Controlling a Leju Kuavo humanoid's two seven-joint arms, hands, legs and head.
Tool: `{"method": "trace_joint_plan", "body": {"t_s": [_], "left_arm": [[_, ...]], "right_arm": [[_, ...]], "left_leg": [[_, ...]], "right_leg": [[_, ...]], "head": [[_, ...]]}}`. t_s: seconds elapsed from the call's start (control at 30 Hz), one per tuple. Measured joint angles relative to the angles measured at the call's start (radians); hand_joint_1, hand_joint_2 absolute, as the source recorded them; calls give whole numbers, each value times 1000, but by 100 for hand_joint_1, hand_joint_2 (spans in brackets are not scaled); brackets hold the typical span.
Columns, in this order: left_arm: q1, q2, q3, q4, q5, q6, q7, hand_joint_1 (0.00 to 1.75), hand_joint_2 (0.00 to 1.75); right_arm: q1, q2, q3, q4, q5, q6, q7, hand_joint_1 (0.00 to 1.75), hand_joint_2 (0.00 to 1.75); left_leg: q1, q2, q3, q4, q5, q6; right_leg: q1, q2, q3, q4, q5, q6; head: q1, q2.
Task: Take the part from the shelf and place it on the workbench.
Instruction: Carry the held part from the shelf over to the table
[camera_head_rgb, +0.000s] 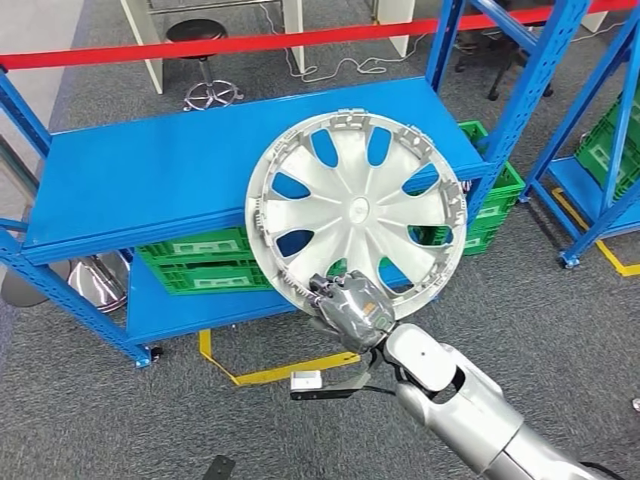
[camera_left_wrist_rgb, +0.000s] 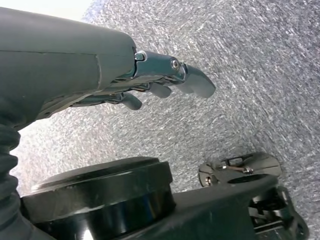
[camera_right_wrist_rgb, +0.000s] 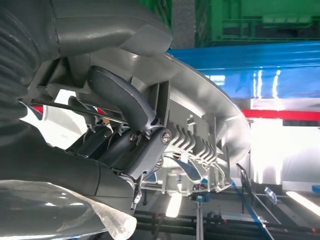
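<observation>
The right hand (camera_head_rgb: 353, 310) gripped the hubcap (camera_head_rgb: 355, 205) by its near rim, fingers closed over the edge. From the right wrist view the thumb (camera_right_wrist_rgb: 120, 97) lay across the silver face of the cap (camera_right_wrist_rgb: 211, 105) while the darker fingers (camera_right_wrist_rgb: 124, 150) pressed the ribbed clips along its back edge. The cap stood tilted up beyond the hand, its back turned toward the robot, and it overlapped the front edge of the blue shelf (camera_head_rgb: 151, 175) just past the fingers. I could not tell whether its far rim touched the shelf board or hung just clear of it.

Below the shelf board, beyond and to the left of the hand, sat green crates (camera_head_rgb: 204, 260) on the lower level, and another showed through the openings of the cap. A red tape (camera_head_rgb: 226, 45) ran behind the rack well beyond the hand. Grey carpet (camera_head_rgb: 90, 410) lay under the arm, with a yellow floor line (camera_head_rgb: 249, 375) just left of the wrist. A stool (camera_head_rgb: 198, 35) stood far behind the shelf.

The left hand (camera_left_wrist_rgb: 158, 82) hung over the carpet (camera_left_wrist_rgb: 245, 60), its fingers (camera_left_wrist_rgb: 196, 82) stretched out nearly straight and slightly apart, holding nothing.
</observation>
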Motion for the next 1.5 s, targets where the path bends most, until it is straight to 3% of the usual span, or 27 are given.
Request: {"method": "trace_joint_plan", "body": {"t_s": [0.07, 0.13, 0.17, 0.2, 0.27, 0.3, 0.33, 0.4, 0.47, 0.53, 0.63, 0.7, 0.77, 0.83, 0.87, 0.9, 0.97, 1.03, 1.1, 1.17, 1.2, 1.23, 1.27, 1.33, 1.4, 1.47, 1.5], "left_arm": [[-2, 0, -3, 0, -1, 1, -4, 0, 175], [-1, 2, -4, 0, 0, 2, -10, 0, 175], [0, 3, -4, 0, 2, 2, -13, 0, 175], [1, 5, -4, 0, 3, 2, -15, 0, 175], [1, 7, -4, 0, 5, 2, -18, 0, 175], [0, 8, -4, 0, 5, 2, -18, 0, 175], [-2, 9, -4, 0, 6, 2, -19, 0, 175], [-1, 12, -4, 0, 7, 2, -21, 0, 175], [7, 16, -4, 1, 8, 0, -24, 0, 175], [13, 21, -4, 2, 9, -2, -25, 0, 175], [12, 24, -4, 2, 10, -3, -27, 0, 175], [12, 25, -4, 2, 11, -3, -28, 0, 175], [15, 26, -4, 2, 11, -3, -29, 0, 175], [18, 26, -4, 2, 10, -3, -29, 0, 175], [18, 26, -4, 2, 10, -3, -29, 0, 175], [19, 27, -4, 2, 10, -3, -29, 0, 175], [23, 28, -4, 2, 9, -3, -29, 0, 175], [26, 29, -4, 2, 10, -2, -29, 0, 175], [24, 31, -4, 2, 13, 0, -28, 0, 175], [24, 32, -4, 2, 19, 0, -28, 0, 175], [25, 34, -4, 2, 24, -1, -29, 0, 175], [27, 35, -4, 2, 27, -3, -30, 0, 175], [28, 37, -4, 2, 30, -5, -31, 0, 175], [27, 38, -4, 2, 35, -6, -35, 0, 175], [26, 40, -4, 2, 41, -7, -37, 0, 175], [28, 43, -3, 2, 47, -10, -38, 0, 175], [29, 44, -3, 3, 49, -11, -39, 0, 175]], "right_arm": [[2, -3, 0, -4, 6, -2, 1, 175, 175], [8, -4, 2, -7, 12, -4, 1, 175, 175], [13, -4, 3, -8, 14, -4, 0, 175, 175], [18, -4, 5, -11, 15, -5, 0, 175, 175], [23, -4, 9, -16, 16, -5, 0, 175, 175], [24, -4, 10, -19, 16, -5, 0, 175, 175], [26, -4, 10, -21, 16, -6, 0, 175, 175], [34, -5, 12, -27, 17, -11, 0, 175, 175], [46, -4, 16, -31, 19, -17, 0, 175, 175], [52, -3, 21, -32, 21, -19, 1, 175, 175], [61, -3, 26, -32, 24, -21, 3, 175, 175], [68, -3, 29, -32, 26, -23, 3, 175, 175], [70, -3, 32, -32, 27, -23, 3, 175, 175], [70, -3, 34, -32, 26, -24, 3, 175, 175], [70, -3, 34, -32, 26, -24, 3, 175, 175], [69, -3, 34, -32, 26, -25, 4, 175, 175], [69, -2, 34, -32, 26, -26, 4, 175, 175], [69, -2, 35, -33, 26, -26, 4, 175, 175], [69, -2, 35, -32, 26, -27, 3, 175, 175], [70, -1, 37, -30, 26, -26, 1, 175, 175], [70, 0, 39, -28, 26, -25, -1, 175, 175], [69, 2, 41, -26, 25, -24, -4, 175, 175], [68, 5, 44, -24, 23, -22, -6, 175, 175], [62, 11, 48, -20, 19, -19, -9, 175, 175], [52, 18, 52, -15, 15, -12, -16, 175, 175], [38, 28, 57, -8, 8, 1, -25, 175, 175], [29, 35, 59, -3, 3, 9, -30, 175, 175]], "left_leg": [[5, -3, -4, -9, 7, 11], [5, -10, -12, -8, 12, 15], [5, -15, -14, -8, 14, 15], [5, -22, -15, -7, 16, 13], [6, -39, -18, -2, 18, 9], [5, -48, -22, 2, 19, 5], [4, -58, -29, 9, 21, 1], [5, -78, -48, 17, 28, -13], [9, -95, -58, 18, 36, -27], [8, -74, -72, 45, 15, -38], [8, -18, -136, 213, -80, -50], [9, -9, -155, 286, -102, -51], [7, 4, -106, 212, -54, -45], [-2, 47, -40, 83, -8, -34], [-7, 65, -23, 42, 0, -28], [-11, 74, -18, 25, -2, -22], [-11, 56, -23, 17, -2, -10], [-6, 34, -25, 11, 5, 3], [-3, 12, -29, 8, 12, 13], [-5, -13, -33, 9, 15, 17], [-6, -27, -34, 10, 16, 18], [-6, -42, -34, 11, 16, 18], [-6, -56, -34, 13, 16, 18], [-6, -83, -37, 19, 17, 13], [-3, -105, -50, 25, 21, 2], [2, -126, -61, 24, 29, -12], [1, -120, -64, 27, 27, -18]], "right_leg": [[-2, 1, -44, 85, -55, 8], [-4, 1, -105, 221, -112, 14], [-5, 1, -124, 263, -119, 17], [-7, 1, -125, 267, -107, 18], [-13, 16, -72, 163, -39, 20], [-17, 40, -38, 96, -13, 20], [-21, 63, -10, 41, 2, 19], [-23, 88, 8, 5, 0, 14], [-22, 68, 6, 3, 5, 3], [-25, 42, 5, 0, 11, -10], [-22, -3, 1, -1, 13, -18], [-19, -32, 0, -1, 14, -19], [-18, -57, 1, -1, 13, -19], [-14, -78, 2, 0, 12, -17], [-10, -88, 0, 2, 12, -14], [-7, -98, -2, 2, 12, -11], [-4, -115, -5, 3, 10, -3], [-8, -81, -17, 28, -14, 6], [-11, -23, -64, 128, -71, 10], [-10, -3, -124, 253, -117, 10], [-10, 0, -139, 279, -115, 9], [-10, 2, -135, 266, -94, 8], [-10, 8, -112, 215, -57, 5], [-14, 48, -49, 86, 3, 0], [-17, 82, -17, 22, 14, -3], [-17, 72, -14, 13, 13, -8], [-18, 60, -13, 9, 16, -12]], "head": [[2, 0], [2, 0], [2, 0], [2, 0], [2, 0], [2, 0], [2, 0], [1, 0], [1, 0], [-6, 0], [-15, 0], [-15, 0], [-15, 0], [-15, 0], [-15, 0], [-15, 0], [-15, 0], [-14, 0], [-12, 0], [-12, 0], [-12, 0], [-12, 0], [-12, 0], [-12, 0], [-14, 0], [-14, 0], [-15, 0]]}}
